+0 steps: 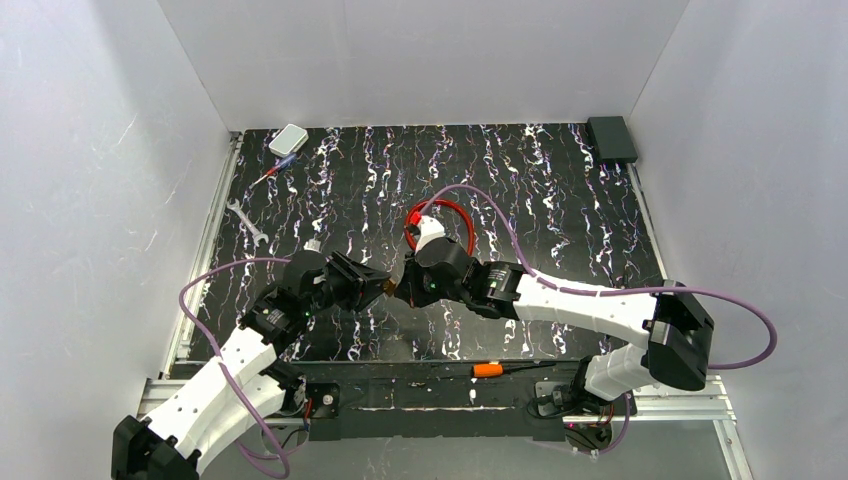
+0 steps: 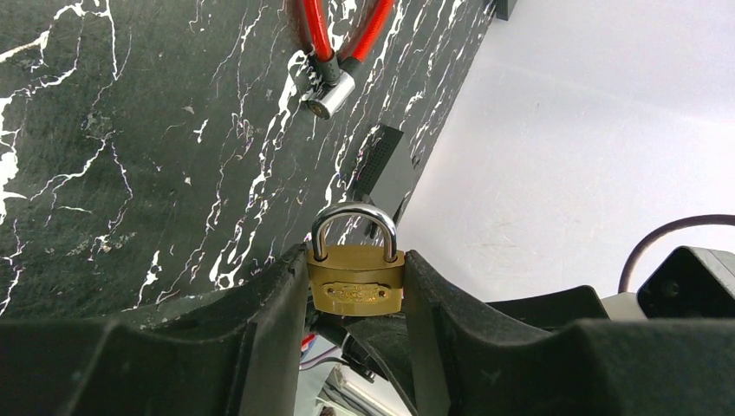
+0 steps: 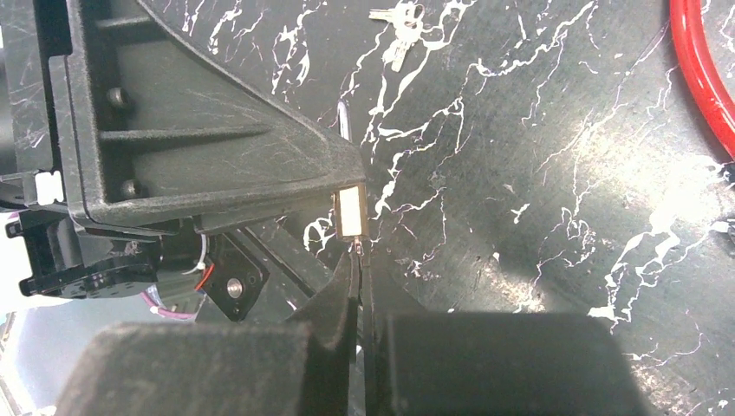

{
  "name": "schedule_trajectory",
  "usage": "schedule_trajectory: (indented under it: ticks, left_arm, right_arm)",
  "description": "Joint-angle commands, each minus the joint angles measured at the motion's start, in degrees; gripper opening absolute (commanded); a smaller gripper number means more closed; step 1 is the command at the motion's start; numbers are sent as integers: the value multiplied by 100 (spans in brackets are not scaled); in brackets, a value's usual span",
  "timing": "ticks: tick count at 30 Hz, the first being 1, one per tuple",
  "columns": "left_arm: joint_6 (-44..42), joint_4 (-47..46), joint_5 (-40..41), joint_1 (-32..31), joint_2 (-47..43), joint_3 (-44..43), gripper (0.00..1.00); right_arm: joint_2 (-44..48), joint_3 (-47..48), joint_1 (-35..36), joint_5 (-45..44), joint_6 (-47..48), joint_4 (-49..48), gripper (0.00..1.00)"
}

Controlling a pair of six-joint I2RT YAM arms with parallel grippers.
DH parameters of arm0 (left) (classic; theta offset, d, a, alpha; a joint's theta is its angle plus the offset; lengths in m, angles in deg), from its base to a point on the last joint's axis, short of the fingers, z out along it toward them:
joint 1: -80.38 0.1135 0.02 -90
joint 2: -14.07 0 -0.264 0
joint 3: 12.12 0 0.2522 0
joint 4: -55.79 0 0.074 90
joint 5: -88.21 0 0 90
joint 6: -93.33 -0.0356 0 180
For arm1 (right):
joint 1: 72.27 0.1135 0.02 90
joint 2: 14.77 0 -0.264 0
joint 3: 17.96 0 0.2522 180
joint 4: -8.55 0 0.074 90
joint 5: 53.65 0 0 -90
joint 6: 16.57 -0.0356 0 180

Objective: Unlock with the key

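We grip the brass padlock (image 2: 355,290) in our left hand (image 2: 355,276), shackle (image 2: 354,212) unopened; our right hand (image 3: 360,270) pinches the key (image 3: 359,249) at its base.

- The right gripper (image 3: 359,276) is pinching the thin key (image 3: 358,248), its tip touching the brass padlock (image 3: 352,213).
- The left gripper (image 3: 342,218) is clamping that padlock.
- More keys (image 3: 394,26) are lying beyond.
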Motion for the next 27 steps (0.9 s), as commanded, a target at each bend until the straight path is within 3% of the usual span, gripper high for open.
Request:
schedule_trajectory:
  ticks: [1, 14, 15, 22, 27]
  left_arm:
    - [65, -157, -278, -12, 42, -20, 0]
    - [140, -247, -306, -12, -1, 54, 0]
    - [147, -254, -306, -12, -4, 64, 0]
    - [30, 38, 108, 57, 3, -182, 0]
    - [-8, -2, 248, 102, 191, -306, 0]
  right_arm:
    - [20, 74, -29, -350, 55, -690, 1]
    - [55, -102, -35, -407, 218, -1343, 2]
    - [60, -84, -38, -373, 249, -1330, 4]
    - [318, -43, -38, -145, 456, -725, 49]
    - [605, -166, -38, 203, 522, -314, 63]
